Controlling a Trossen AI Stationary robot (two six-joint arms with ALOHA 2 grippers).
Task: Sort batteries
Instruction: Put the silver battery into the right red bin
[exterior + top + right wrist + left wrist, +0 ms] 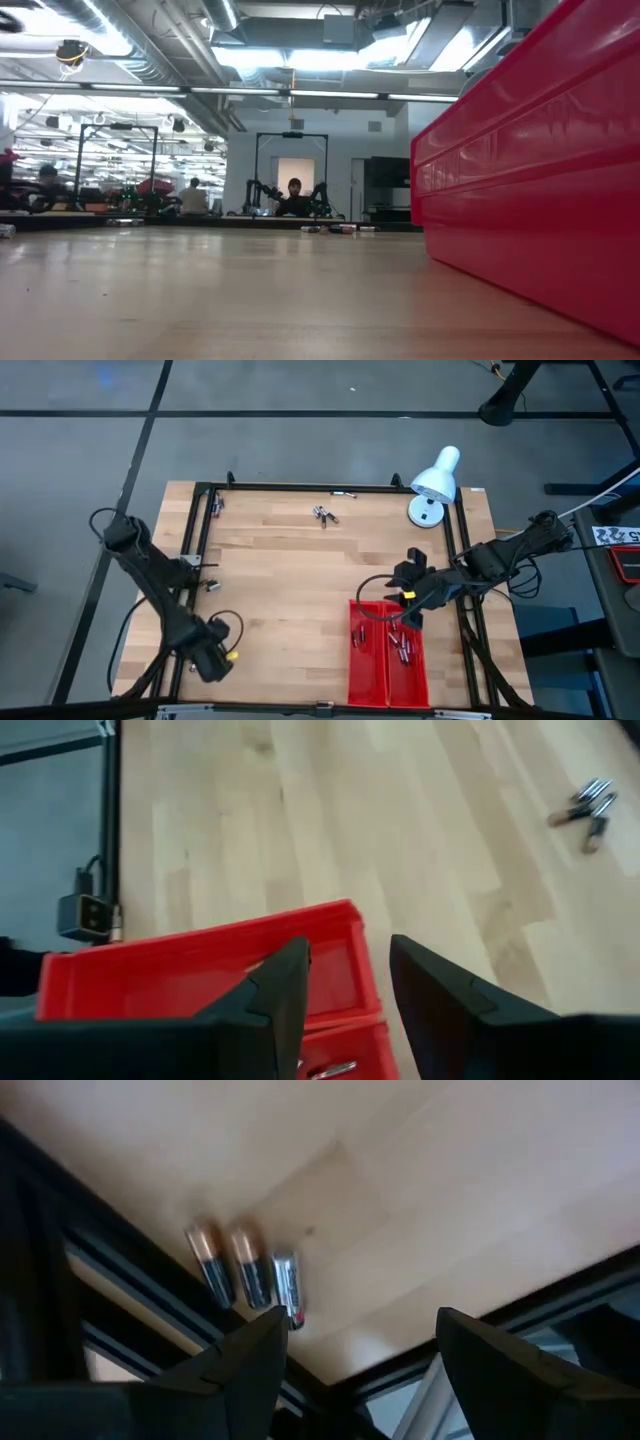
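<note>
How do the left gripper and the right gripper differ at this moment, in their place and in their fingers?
The left gripper hangs at the table's near left edge, off the red tray; the right gripper is over that tray. The left gripper's fingers stand wide apart; the right gripper's fingers stand closer. Both are open and hold nothing.

batteries [400, 647] in tray [368, 682], lamp [434, 483] behind

Beyond my table [280, 560] of pale wood lay a grey floor [300, 450] crossed by dark lines. A white lamp [436, 480] stood at the far corner. Behind, ceiling pipes [150, 50], bright light strips [300, 92] and seated people [190, 198] filled the room.
</note>
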